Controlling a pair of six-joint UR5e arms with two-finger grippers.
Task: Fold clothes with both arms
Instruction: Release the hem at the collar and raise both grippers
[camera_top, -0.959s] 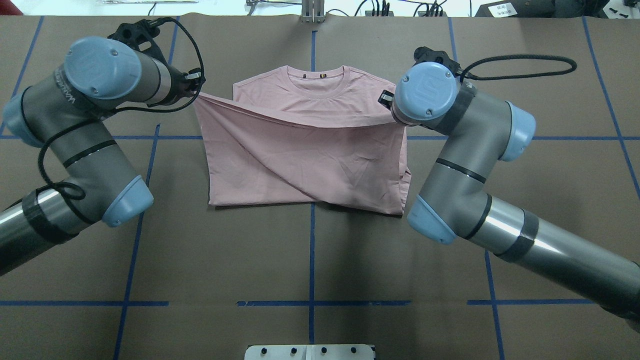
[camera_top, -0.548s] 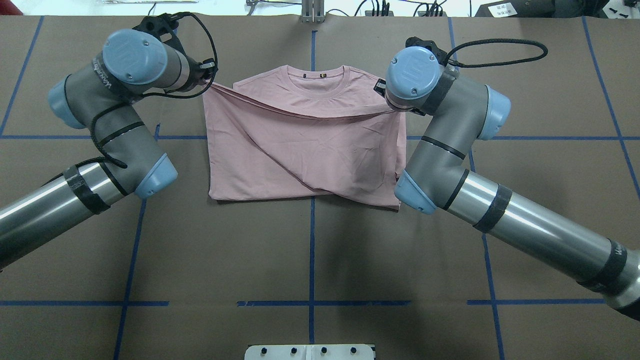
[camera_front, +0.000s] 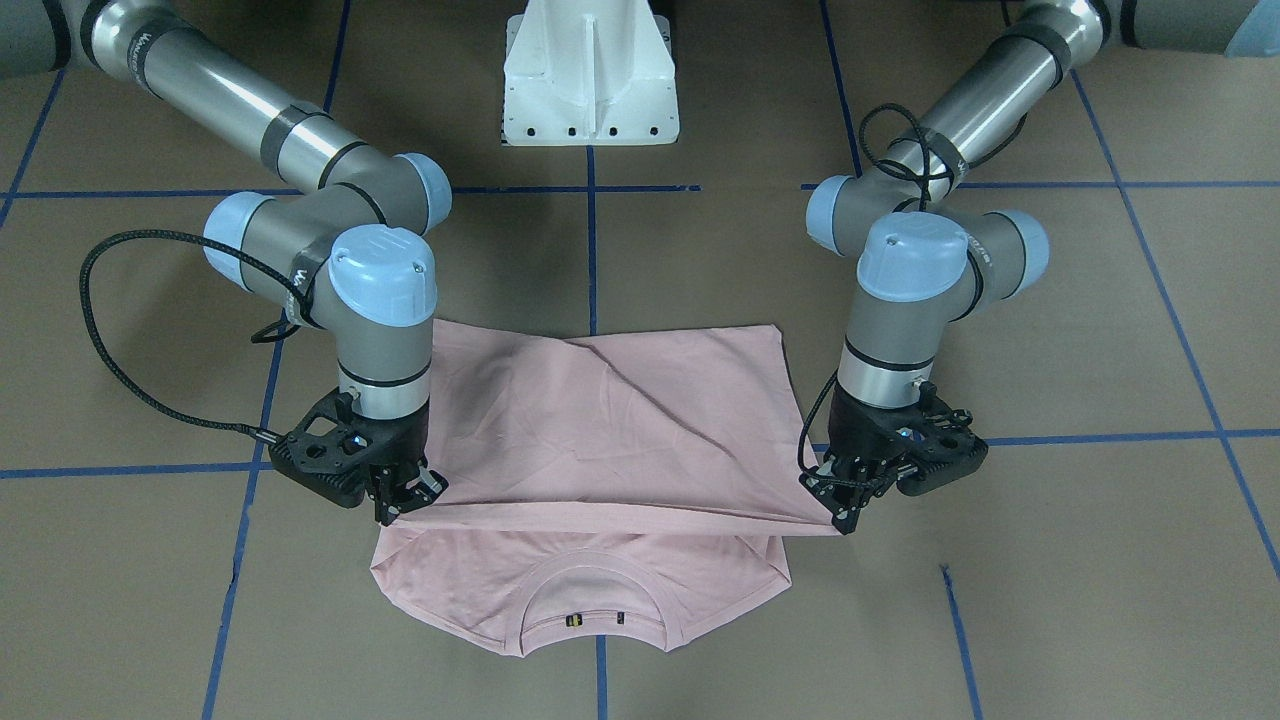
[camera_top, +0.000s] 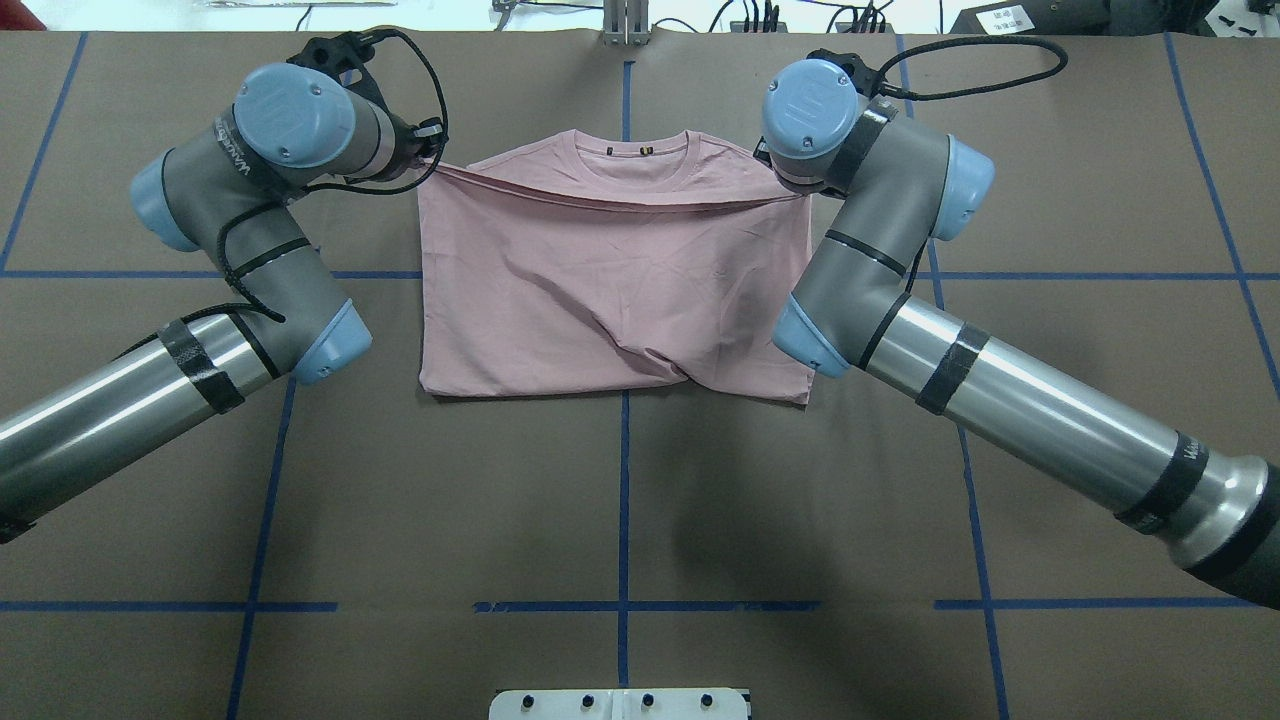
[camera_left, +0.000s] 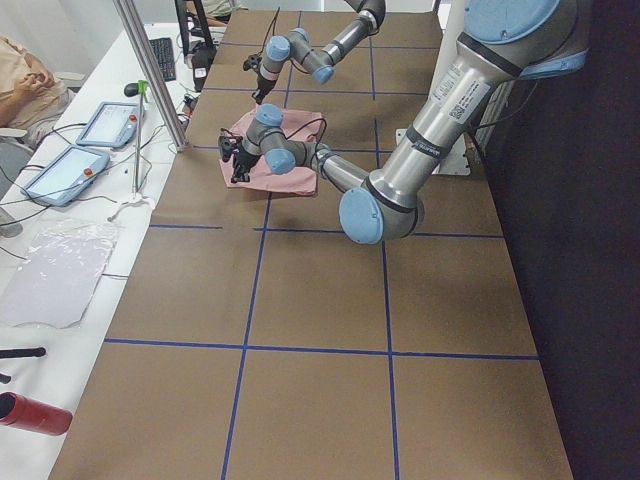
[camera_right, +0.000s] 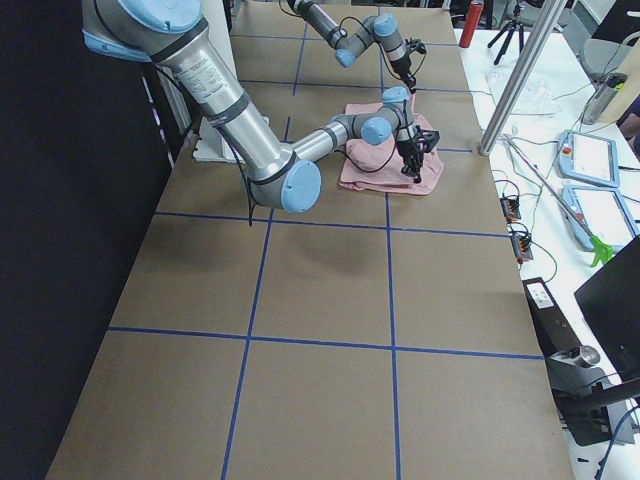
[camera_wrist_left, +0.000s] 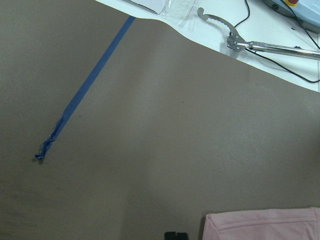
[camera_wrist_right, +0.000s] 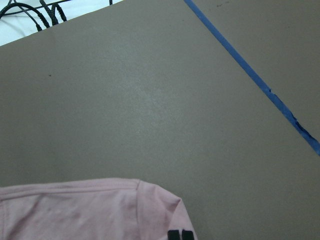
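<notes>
The shirt (camera_front: 600, 430) lay half folded on the bench (camera_front: 1100, 600). Its hem corners were clamped in the left fingers (camera_front: 845, 507) and right fingers (camera_front: 395, 500). The hem was stretched crosswise, with the collar (camera_front: 597, 600) just beyond both.

Overhead, front cameras — opposed — share the T-shirt (camera_top: 615, 290).

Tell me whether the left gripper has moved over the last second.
Yes: the left gripper moved away from the crosswise blue tape line, toward the T-shirt collar.
</notes>
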